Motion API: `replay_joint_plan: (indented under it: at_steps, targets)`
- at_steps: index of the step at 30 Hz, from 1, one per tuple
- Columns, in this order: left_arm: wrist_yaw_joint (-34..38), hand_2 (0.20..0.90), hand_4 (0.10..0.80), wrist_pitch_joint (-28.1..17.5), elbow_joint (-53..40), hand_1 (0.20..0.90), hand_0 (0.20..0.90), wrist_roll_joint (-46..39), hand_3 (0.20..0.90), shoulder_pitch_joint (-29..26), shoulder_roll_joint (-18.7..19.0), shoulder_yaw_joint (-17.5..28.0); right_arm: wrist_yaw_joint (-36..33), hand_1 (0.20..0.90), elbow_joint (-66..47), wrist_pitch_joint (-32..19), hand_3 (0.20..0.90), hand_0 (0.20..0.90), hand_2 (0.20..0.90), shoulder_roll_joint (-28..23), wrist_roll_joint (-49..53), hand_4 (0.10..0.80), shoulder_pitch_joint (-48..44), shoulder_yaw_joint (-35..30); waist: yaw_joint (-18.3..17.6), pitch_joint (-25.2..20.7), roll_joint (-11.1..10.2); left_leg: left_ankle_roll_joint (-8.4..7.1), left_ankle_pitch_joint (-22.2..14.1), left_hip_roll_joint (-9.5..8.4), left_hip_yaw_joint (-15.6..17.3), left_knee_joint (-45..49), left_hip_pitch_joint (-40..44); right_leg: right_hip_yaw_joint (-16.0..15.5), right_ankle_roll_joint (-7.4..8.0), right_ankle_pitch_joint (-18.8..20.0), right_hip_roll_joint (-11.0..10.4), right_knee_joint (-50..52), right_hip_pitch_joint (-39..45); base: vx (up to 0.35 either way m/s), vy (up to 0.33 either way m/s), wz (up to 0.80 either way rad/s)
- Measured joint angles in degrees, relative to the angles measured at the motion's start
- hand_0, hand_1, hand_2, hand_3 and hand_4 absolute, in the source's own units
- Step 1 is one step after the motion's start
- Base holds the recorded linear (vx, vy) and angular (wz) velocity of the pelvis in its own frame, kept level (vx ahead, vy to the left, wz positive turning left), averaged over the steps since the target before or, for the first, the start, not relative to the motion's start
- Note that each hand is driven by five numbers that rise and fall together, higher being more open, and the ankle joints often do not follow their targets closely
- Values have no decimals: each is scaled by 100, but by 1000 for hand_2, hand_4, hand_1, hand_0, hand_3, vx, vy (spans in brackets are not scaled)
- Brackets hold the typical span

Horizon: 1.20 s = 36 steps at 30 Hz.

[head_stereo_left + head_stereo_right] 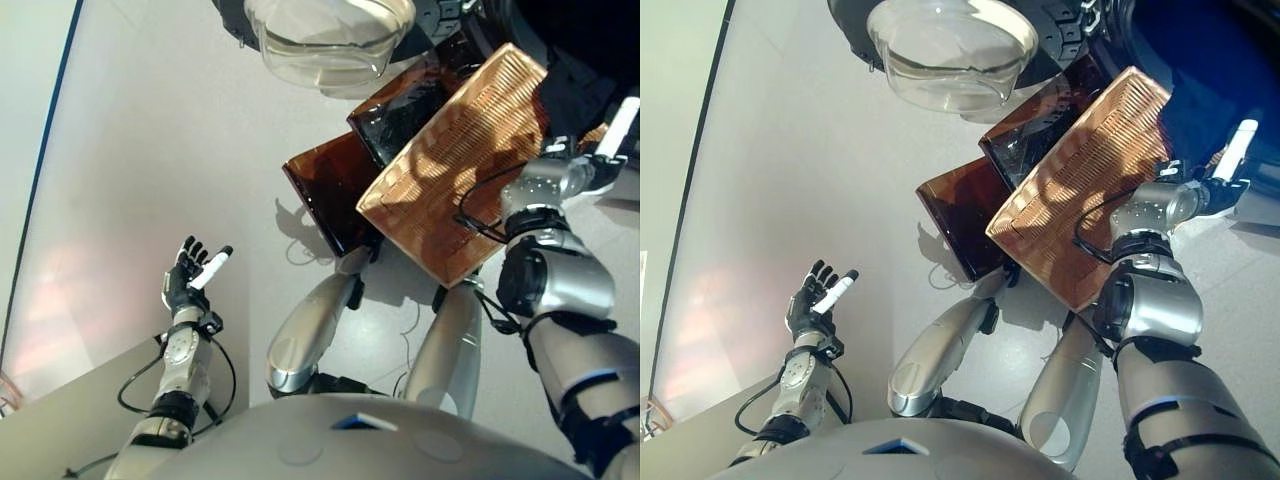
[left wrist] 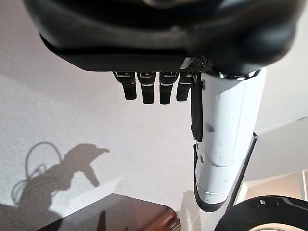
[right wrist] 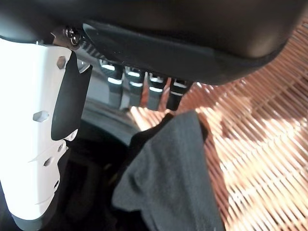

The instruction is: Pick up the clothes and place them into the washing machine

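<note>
Right wrist view showed a dark cloth [image 3: 168,178] just past the right hand [image 3: 139,86], over the basket [image 3: 260,144]. Its fingers were straight, not gripping. The left hand [image 1: 190,275] was spread wide, far left.

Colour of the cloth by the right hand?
Dark grey cloth, clearest in the right wrist view, below the right hand.

Bright daylight dapples the wicker basket [image 1: 455,150], casting sharp shadows on the glossy floor [image 1: 150,150]

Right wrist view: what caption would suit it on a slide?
The robot's right hand, fingers straight, above a dark garment beside the woven basket.
</note>
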Motion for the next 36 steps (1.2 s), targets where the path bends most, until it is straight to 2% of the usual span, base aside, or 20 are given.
replay_joint_plan:
  at_steps: [10,14,30,36]
  targets:
    - [1,900,800,-12,6,900,900,2,900,-1,3,8,-3,900,87,37,900,900,900,-41,-47,800,-129,14,4,0,-2,-36,-12,-9,-45,126,-172,-23,-35,-81,1,190,-165,-4,1,4]
    - [10,900,800,-18,11,900,900,8,900,-34,4,8,5,900,417,347,900,900,900,-301,-172,800,-220,279,40,1,-2,-61,4,-8,-106,114,-200,-63,-70,-100,1,206,-197,18,3,5]
    - [26,900,800,-135,15,900,900,8,900,-136,4,14,-38,900,569,406,900,900,900,-323,-91,800,-301,382,2,25,-32,-69,39,-7,-335,221,-312,-373,-72,-100,-19,192,-87,26,0,7]
    - [38,900,800,-141,146,900,900,5,900,-259,8,39,55,900,561,448,900,900,900,-101,-36,800,-293,398,-5,80,-197,-79,27,-9,-407,304,-272,-447,-76,-99,-22,170,42,42,7,5]
